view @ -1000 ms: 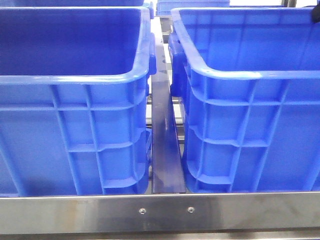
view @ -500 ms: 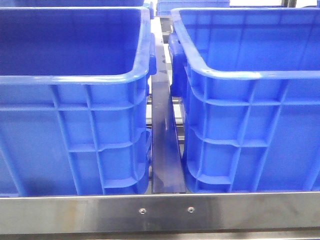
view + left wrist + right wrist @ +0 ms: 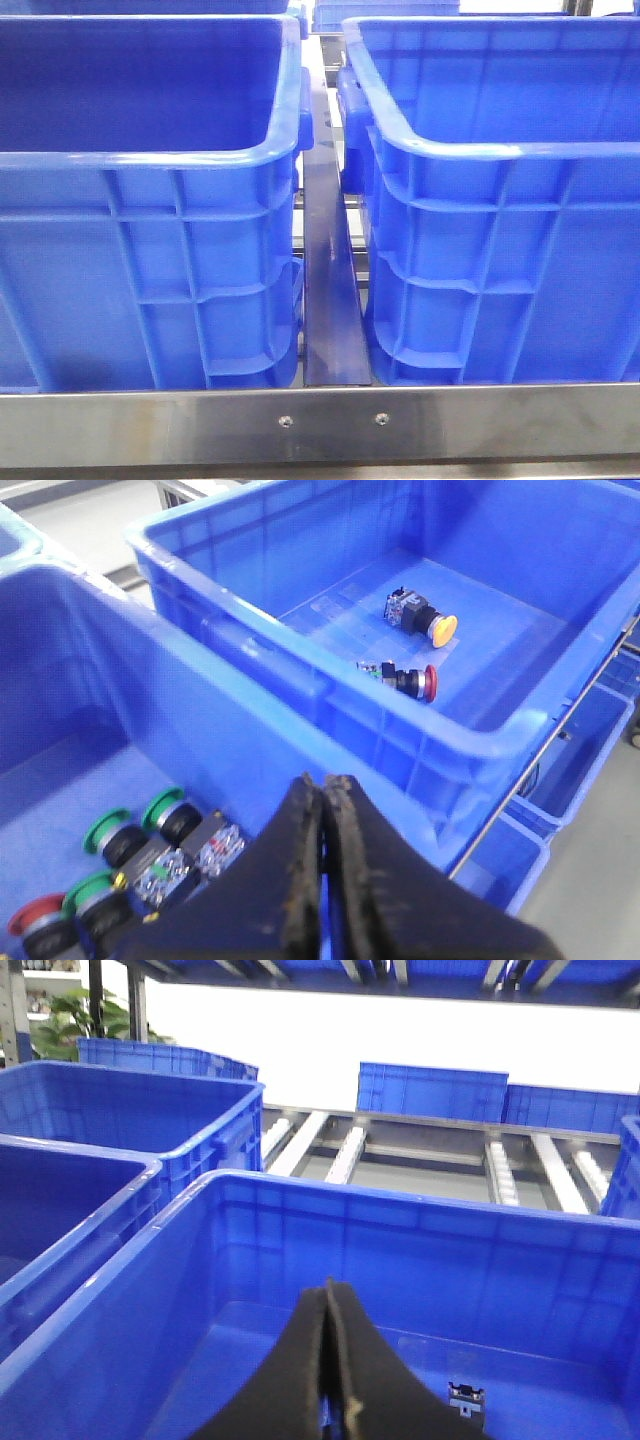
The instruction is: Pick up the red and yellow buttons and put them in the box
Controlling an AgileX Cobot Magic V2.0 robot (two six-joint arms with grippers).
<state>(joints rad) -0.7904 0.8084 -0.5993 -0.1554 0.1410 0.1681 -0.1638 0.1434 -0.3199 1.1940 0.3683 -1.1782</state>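
Left wrist view showed my left tool pressed together and empty above the near bin, where a red button lay among green ones. One yellow button and one red button already sat in the far box. My right tool was also pressed together, empty. I judged the task partly done.
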